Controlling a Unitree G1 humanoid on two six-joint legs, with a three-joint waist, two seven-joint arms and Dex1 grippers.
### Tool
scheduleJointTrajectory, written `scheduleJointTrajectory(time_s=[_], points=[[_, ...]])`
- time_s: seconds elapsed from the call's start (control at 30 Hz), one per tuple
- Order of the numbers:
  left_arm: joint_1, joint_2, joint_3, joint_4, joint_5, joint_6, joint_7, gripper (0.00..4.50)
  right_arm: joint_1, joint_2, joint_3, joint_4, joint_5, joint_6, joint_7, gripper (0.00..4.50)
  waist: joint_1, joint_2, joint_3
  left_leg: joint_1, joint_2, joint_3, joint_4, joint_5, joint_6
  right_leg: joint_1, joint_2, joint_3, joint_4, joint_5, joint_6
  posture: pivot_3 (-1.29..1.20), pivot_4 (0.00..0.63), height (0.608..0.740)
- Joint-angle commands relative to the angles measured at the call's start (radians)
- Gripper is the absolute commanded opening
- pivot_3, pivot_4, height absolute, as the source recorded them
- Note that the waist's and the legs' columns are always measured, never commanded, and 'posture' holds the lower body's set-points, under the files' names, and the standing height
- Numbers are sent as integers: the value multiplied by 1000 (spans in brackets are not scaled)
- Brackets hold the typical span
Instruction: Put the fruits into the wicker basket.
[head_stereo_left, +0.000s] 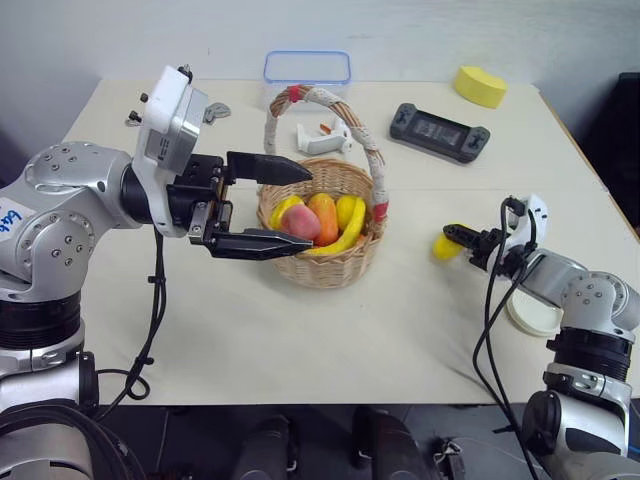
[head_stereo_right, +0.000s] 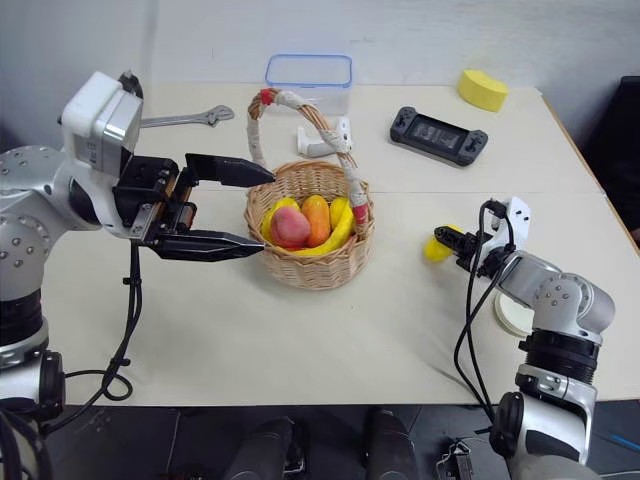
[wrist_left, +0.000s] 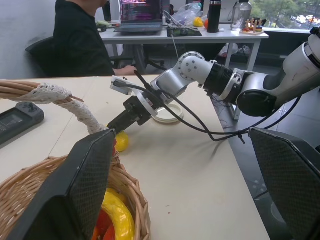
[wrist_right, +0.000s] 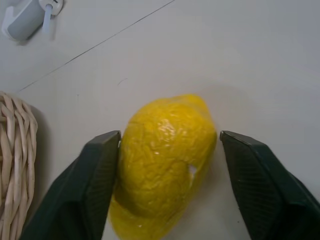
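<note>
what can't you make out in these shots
- Whether the right hand already grips the lemon: in the right wrist view one finger touches it and the other stands apart.
- How many fruits lie in the wicker basket: they overlap, and its rim hides the lower ones in the head views.
- Contents of the clear box: too small.

even, soft indoor light; faint shadows; sharp frames throughout

Right pincer (wrist_left: 116, 131) meets lemon (wrist_left: 121, 141) beside basket (wrist_left: 131, 192).
</note>
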Motion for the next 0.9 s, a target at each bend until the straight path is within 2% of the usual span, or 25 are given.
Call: scheduleJointTrajectory(time_s=[0.03, 0.1, 0.23, 0.47, 0.67, 0.8, 0.9], points=[[-20, 1, 30, -10, -7, -10, 25, 4500, 3, -21, -19, -36, 13, 14, 23, 1969, -1, 0, 0, 0, 0, 0, 0, 0, 0, 0, 0, 0, 0, 0, 0, 0, 150, 740], [-6, 8, 40, 6, 4, -17, 35, 4500, -8, -39, -9, -72, 31, 9, 76, 1784, -1, 0, 0, 0, 0, 0, 0, 0, 0, 0, 0, 0, 0, 0, 0, 0, 150, 740], [28, 33, 91, 26, -3, -9, 59, 4500, -88, -90, 38, -137, 85, 27, 220, 1775, -5, 1, 1, 0, 0, 0, 0, 0, 0, -1, 0, 0, 0, 0, 0, 0, 150, 740], [65, 67, 135, 3, -16, 3, 85, 4500, -308, -56, 163, 10, 51, -7, 367, 1775, -24, 1, 1, 0, 1, 1, -1, 0, -1, -2, 1, 1, 0, 0, 0, 0, 150, 740], [71, 77, 158, -30, -43, 22, 121, 4500, -441, 56, 119, 141, 113, 44, 362, 1775, -23, 1, 1, -2, 1, 2, -1, 0, -1, -4, 1, 2, 0, 0, 0, 0, 150, 740], [95, 87, 181, -54, -52, 33, 143, 4500, -434, 110, 95, 142, 157, 97, 336, 1775, -22, 1, 1, -3, 1, 1, -1, 0, -1, -4, 1, 1, 0, 0, 0, 0, 150, 740], [108, 91, 193, -66, -60, 36, 159, 4500, -397, 106, 160, 97, 116, 100, 358, 1775, -23, 1, 1, -3, 1, 1, -1, 0, -1, -4, 1, 1, 0, 0, 0, 0, 150, 740]])
